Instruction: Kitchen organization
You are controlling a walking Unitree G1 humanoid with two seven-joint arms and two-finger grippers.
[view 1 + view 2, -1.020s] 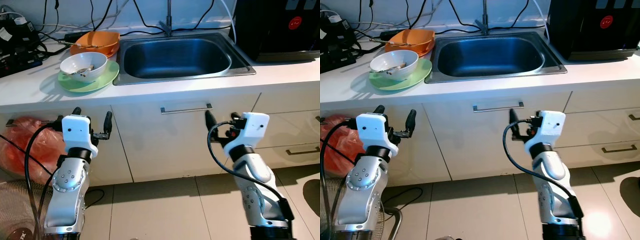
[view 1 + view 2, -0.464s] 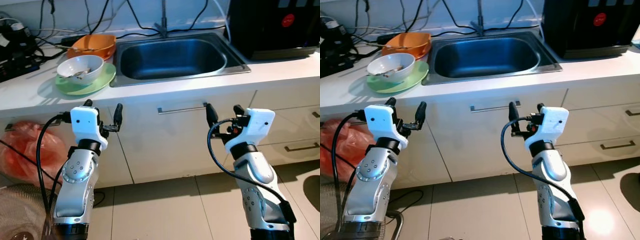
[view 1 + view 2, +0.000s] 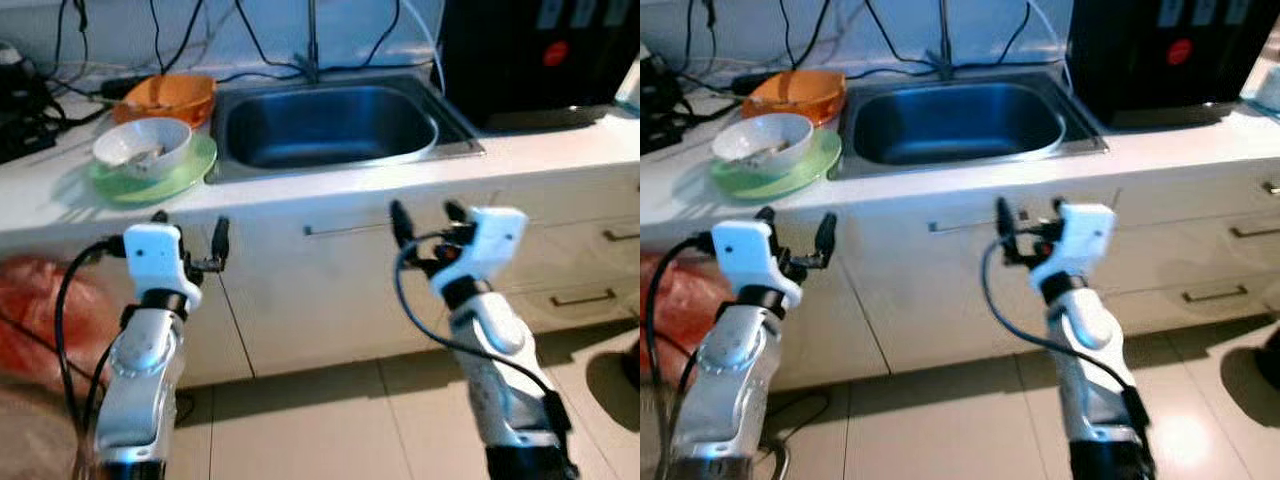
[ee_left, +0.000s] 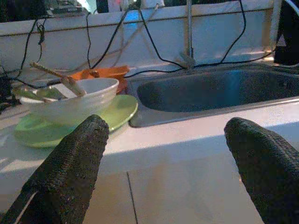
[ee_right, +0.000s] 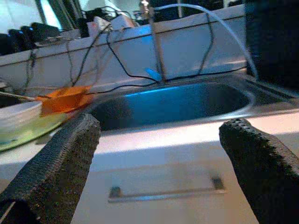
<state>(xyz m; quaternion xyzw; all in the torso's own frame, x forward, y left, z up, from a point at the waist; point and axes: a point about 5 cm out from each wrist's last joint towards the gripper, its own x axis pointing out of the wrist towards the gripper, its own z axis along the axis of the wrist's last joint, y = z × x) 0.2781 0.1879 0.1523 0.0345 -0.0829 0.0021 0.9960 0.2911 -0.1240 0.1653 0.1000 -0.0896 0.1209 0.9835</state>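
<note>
Here, the steel sink (image 3: 330, 125), a rounded rectangle, runs lengthwise along the white counter (image 3: 540, 150). Beside it a white bowl (image 3: 142, 145) sits on a round green plate (image 3: 190, 170). My left gripper (image 3: 187, 232) and right gripper (image 3: 425, 222), both spread wide, hover before the cabinet fronts.

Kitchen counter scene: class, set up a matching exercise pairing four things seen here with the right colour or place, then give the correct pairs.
Things:
1. white bowl
2. orange bowl
3. sink
4. black appliance

Descriptions:
A. behind the green plate, near the cables
B. at the counter's right end
C. resting on the green plate
D. sunk into the counter, below the tap

Pairs: 1-C, 2-A, 3-D, 4-B
</note>
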